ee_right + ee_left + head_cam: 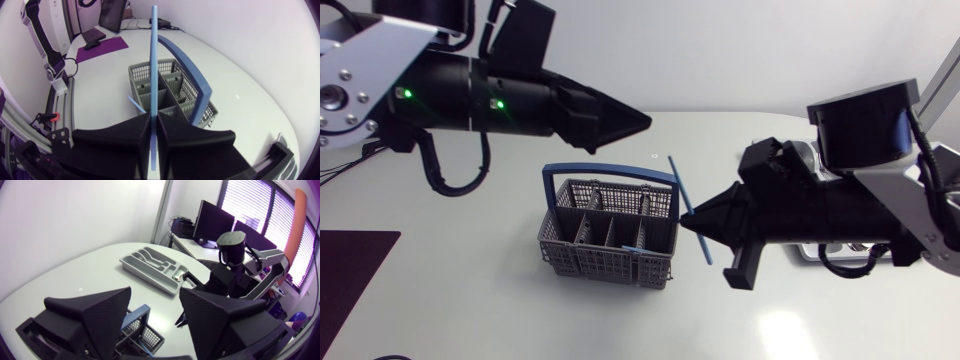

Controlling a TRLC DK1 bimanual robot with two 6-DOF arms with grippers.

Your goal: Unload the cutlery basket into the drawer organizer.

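Right wrist view: right end effector (154, 120) pinches slim pale-blue stick (154, 50)

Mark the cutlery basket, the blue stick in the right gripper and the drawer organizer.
cutlery basket (605, 262): head view, its front mesh wall.
blue stick (154, 75): right wrist view, on its shaft.
drawer organizer (145, 277): left wrist view, its near outer wall.

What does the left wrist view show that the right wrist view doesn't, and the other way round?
Only the left wrist view shows the left gripper, which is open. Only the right wrist view shows the right gripper shut on a thin blue stick, and a purple mat. Both show the cutlery basket with its blue handle and the grey drawer organizer on the table, the right one only its edge.
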